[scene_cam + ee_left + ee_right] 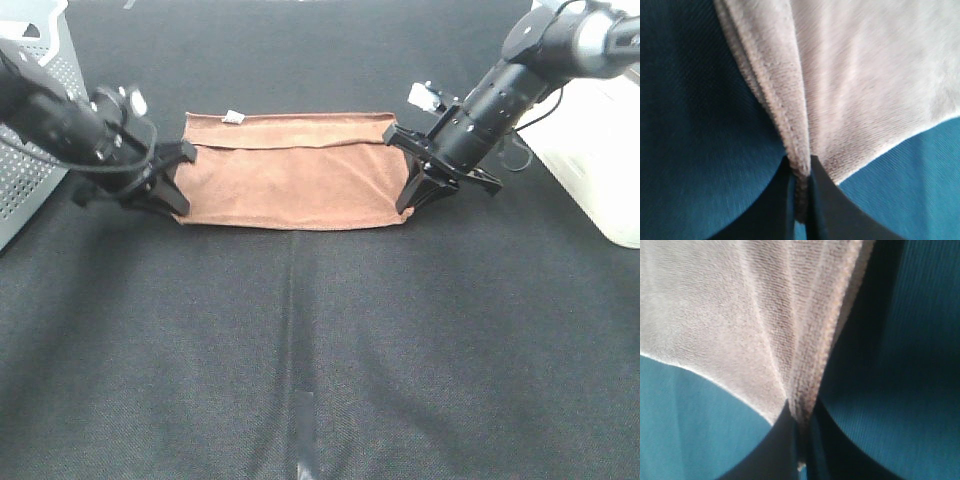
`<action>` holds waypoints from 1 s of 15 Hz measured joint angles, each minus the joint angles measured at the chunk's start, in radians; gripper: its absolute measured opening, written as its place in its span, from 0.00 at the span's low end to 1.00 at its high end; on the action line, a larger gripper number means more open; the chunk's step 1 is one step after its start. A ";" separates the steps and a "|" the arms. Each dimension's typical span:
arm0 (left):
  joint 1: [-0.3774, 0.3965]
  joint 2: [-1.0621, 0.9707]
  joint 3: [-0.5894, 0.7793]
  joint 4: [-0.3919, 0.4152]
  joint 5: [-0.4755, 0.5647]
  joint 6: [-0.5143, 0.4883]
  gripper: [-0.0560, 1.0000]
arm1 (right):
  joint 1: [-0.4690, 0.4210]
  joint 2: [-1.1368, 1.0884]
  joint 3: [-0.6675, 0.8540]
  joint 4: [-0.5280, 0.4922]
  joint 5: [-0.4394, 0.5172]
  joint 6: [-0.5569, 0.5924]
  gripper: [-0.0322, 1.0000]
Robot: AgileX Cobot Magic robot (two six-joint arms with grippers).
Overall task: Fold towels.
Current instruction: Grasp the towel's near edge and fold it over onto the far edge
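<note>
Brown towel [290,180], folded, upper centre of frame; left gripper [800,169] and right gripper [801,412] each pinching an end hem.

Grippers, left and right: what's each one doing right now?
Left gripper: closed, pinching the left edge of the towel.
Right gripper: closed, pinching the towel's right edge.

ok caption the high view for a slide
Left gripper and right gripper pinch opposite ends of the brown towel on a black table
</note>
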 joint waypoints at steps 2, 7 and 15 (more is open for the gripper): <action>0.000 -0.027 0.000 0.061 0.066 -0.023 0.08 | 0.000 -0.065 0.134 -0.006 -0.034 -0.003 0.03; -0.004 -0.120 0.188 0.103 0.077 -0.055 0.08 | 0.001 -0.211 0.445 -0.002 -0.148 -0.051 0.03; -0.005 -0.198 0.263 0.095 -0.063 -0.090 0.08 | 0.002 -0.267 0.462 0.005 -0.233 -0.094 0.03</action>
